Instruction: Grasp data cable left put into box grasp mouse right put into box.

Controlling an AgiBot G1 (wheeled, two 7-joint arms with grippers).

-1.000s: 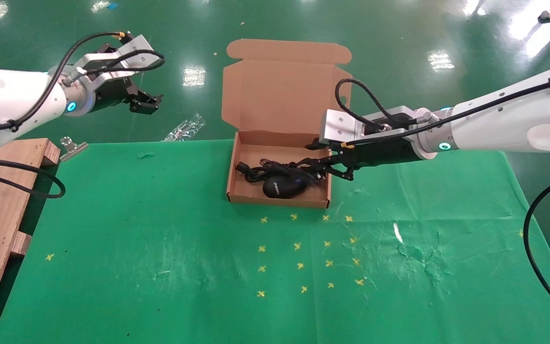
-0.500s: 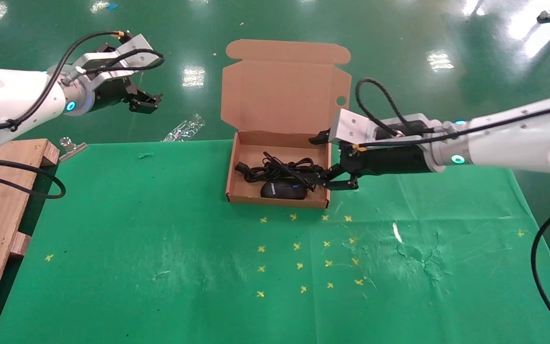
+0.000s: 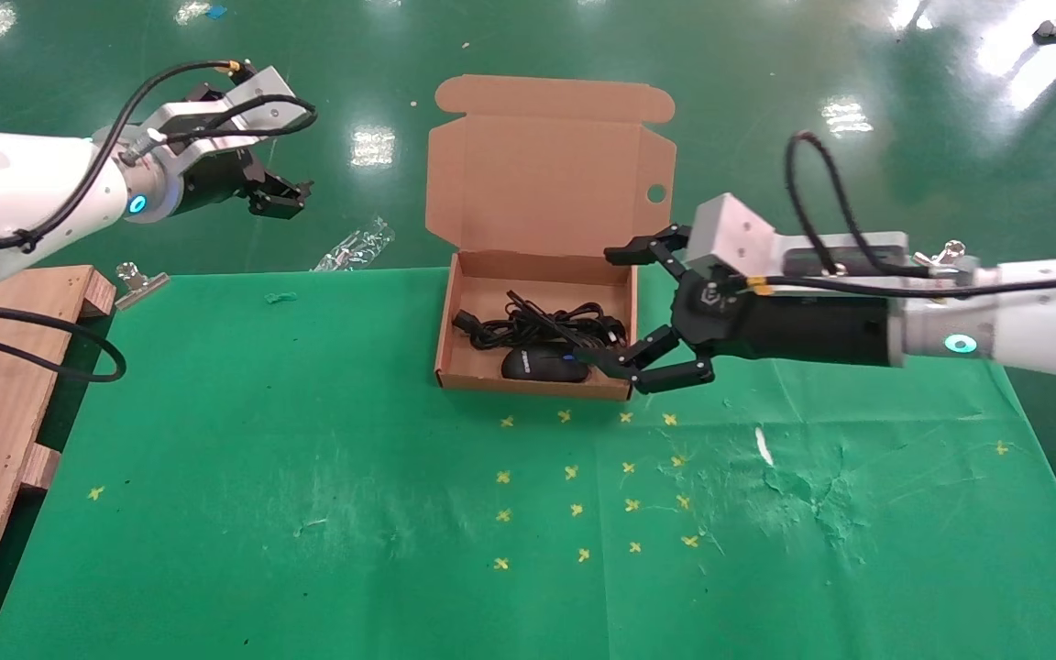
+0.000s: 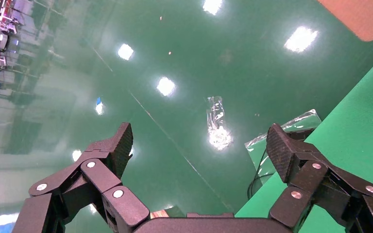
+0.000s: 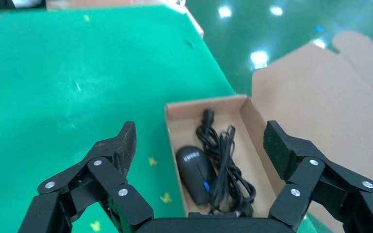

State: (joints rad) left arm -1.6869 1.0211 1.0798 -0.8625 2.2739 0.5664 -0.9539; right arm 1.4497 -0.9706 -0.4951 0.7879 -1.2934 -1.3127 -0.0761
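The box sits open at upper centre of the green bench, with the data cable and the mouse inside it. Right claw — spread wide, empty — hovers at the box's right wall; left claw — also wide open, empty — hangs at upper left.

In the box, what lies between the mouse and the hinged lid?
The data cable bundle lies between the mouse and the box lid, seen in head and right wrist views.
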